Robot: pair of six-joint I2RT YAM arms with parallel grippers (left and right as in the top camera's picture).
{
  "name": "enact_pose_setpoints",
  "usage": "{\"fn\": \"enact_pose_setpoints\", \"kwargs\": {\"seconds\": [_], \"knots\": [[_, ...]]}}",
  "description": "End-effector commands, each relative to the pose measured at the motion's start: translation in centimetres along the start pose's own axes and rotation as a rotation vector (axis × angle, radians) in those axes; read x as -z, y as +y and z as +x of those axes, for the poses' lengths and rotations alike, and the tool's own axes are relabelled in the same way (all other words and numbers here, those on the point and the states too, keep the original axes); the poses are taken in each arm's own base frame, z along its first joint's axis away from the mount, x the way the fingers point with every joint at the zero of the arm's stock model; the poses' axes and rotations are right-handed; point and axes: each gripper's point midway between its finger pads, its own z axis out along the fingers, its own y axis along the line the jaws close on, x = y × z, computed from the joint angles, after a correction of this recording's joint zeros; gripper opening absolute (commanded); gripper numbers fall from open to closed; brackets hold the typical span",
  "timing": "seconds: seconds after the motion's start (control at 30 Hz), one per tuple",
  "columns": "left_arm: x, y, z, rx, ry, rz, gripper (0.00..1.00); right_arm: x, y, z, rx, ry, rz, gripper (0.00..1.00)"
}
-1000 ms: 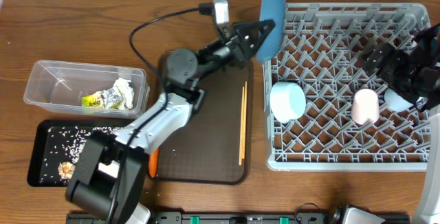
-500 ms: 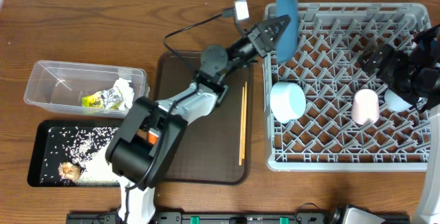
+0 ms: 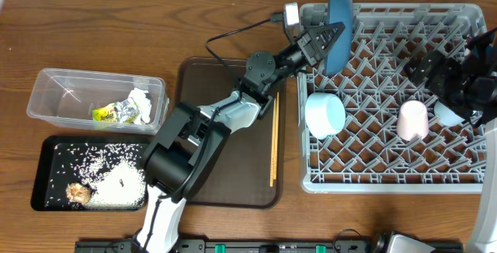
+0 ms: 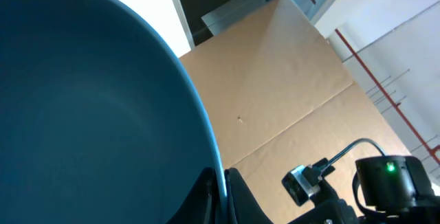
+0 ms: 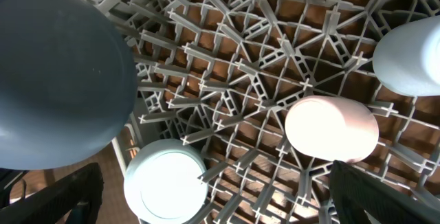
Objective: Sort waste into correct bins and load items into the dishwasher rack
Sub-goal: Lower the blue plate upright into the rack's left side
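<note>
- Blue plate (image 3: pixel 342 8): stands on edge at the 11 o'clock corner of the grey rack (image 3: pixel 388 185).
- Left gripper (image 3: pixel 332 37): fingers pinch the plate's rim.
- Right gripper (image 3: pixel 431 73): fingers spread wide, above the rack's 3 o'clock side.

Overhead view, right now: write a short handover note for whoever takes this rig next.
Left claw: shut on the blue plate, held on edge over the far-left corner of the rack.
Right claw: open, empty, over the rack's right side.
Done: bowl, pink cup and light blue cup in the rack; wrapper and tissue in the clear tub; rice and brown lump in the black tray.
Left: slot the plate, then load the chopsticks lying on the brown serving tray.
</note>
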Motion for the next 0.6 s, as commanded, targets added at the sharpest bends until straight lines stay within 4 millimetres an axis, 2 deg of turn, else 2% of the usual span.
{"fn": "enact_pose_setpoints", "kwargs": {"seconds": [0.0,0.07,0.17,0.37,0.57], "knots": [[-0.3,1.1,0.1,0.054,-0.005,-0.006,0.06,0.3,-0.2,-0.4,0.002,-0.011,0.005,0.98],[-0.2,1.7,0.3,0.073,-0.004,-0.016,0.07,0.3,-0.2,-0.3,0.001,-0.009,0.005,0.97],[-0.2,1.6,0.1,0.066,-0.012,-0.005,0.06,0.3,-0.2,-0.3,0.001,-0.008,0.006,0.97],[-0.9,-1.3,-0.8,0.02,-0.017,0.095,0.06,0.3,-0.2,-0.2,0.001,-0.006,0.007,0.97],[-1.1,0.0,-0.2,0.046,0.01,0.043,0.06,0.3,-0.3,-0.2,0.0,-0.003,0.008,0.97]]}}
